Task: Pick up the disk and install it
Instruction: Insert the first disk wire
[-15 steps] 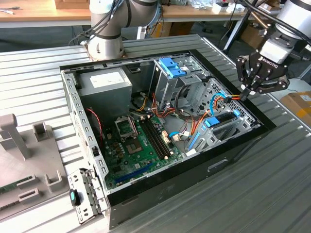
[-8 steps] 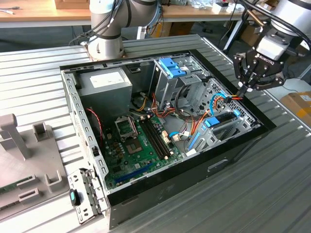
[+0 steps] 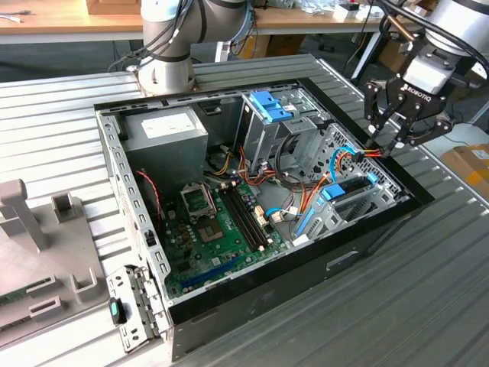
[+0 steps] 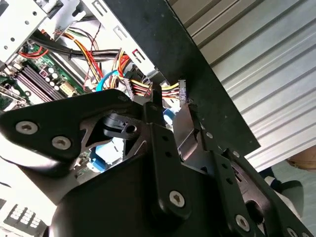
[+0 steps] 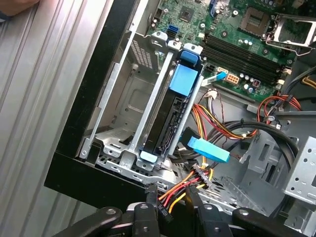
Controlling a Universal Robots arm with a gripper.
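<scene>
The disk [image 5: 167,114] stands on edge in the metal drive cage [image 5: 129,98] inside the open computer case, dark with blue rails and a blue tab on top. In the exterior view the disk [image 3: 348,189] sits in the cage at the case's right end. My gripper [image 3: 380,144] hangs over the case's right wall, just beyond the cage. Its fingers [image 5: 151,193] are part open around a black power connector [image 5: 200,174] with red, yellow and orange wires. That connector [image 4: 178,92] sits at the fingertips in the second wrist view.
The motherboard [image 3: 218,222] lies in the case's middle and a grey power-supply box [image 3: 166,130] at the back. A second cage with a blue latch [image 3: 269,105] stands behind the disk. A loose blue-tabbed cable [image 5: 209,149] lies by the cage. The ribbed metal table [image 3: 428,290] surrounds the case.
</scene>
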